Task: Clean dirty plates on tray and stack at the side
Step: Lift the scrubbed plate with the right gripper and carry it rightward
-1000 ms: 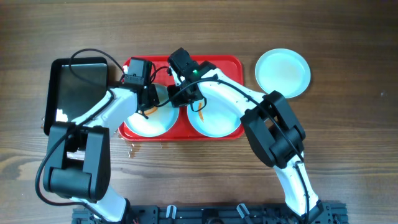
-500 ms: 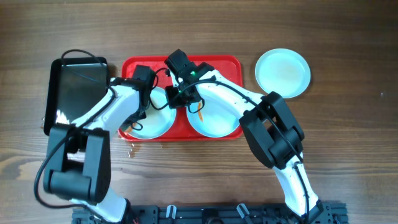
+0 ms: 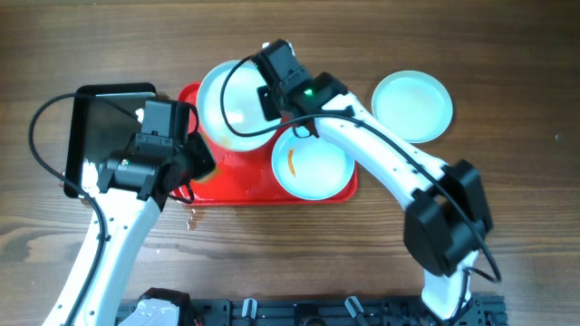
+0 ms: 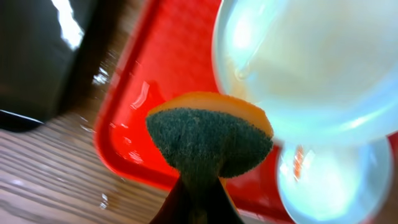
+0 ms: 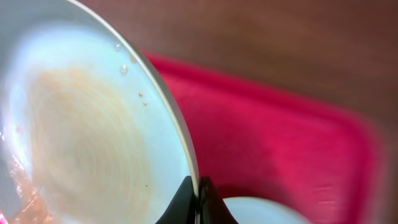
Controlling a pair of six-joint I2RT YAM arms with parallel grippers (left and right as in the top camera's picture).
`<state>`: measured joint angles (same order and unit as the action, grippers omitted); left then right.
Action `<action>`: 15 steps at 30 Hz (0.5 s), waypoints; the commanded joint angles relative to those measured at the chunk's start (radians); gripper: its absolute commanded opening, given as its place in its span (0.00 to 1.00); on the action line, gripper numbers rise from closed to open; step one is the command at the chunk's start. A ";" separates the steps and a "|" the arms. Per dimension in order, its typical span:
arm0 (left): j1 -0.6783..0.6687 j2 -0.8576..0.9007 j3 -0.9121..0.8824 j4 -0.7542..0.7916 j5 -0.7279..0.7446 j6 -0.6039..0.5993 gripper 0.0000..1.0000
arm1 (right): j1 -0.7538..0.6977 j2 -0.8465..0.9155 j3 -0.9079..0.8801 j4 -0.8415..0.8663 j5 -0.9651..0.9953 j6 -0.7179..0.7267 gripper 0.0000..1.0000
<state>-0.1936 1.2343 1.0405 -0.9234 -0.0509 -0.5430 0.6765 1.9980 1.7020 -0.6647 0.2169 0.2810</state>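
While my right gripper (image 5: 198, 194) pinches the rim of a smeared plate (image 3: 231, 104) above the tray's (image 3: 245, 186) left end, my left gripper (image 4: 196, 202) clamps a sponge (image 4: 208, 140) nearby. A second plate (image 3: 313, 167) lies on the tray, a third plate (image 3: 412, 107) on the table (image 3: 517, 226).

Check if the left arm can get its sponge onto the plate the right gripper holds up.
Probably yes: the sponge in the left gripper sits near the raised plate, nothing between them; the right gripper pinches the opposite rim.
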 commanded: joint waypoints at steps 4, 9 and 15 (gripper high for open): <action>0.001 0.004 -0.010 -0.017 0.118 0.042 0.04 | 0.082 -0.089 0.003 0.029 0.621 -0.367 0.04; 0.001 0.010 -0.010 -0.021 0.122 0.042 0.04 | 0.183 -0.089 0.002 0.055 0.847 -0.538 0.04; 0.001 0.010 -0.010 -0.021 0.121 0.042 0.04 | 0.262 -0.089 0.002 0.132 0.974 -0.662 0.04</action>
<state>-0.1936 1.2388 1.0370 -0.9432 0.0547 -0.5175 0.9272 1.9312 1.7020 -0.5522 1.0794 -0.2939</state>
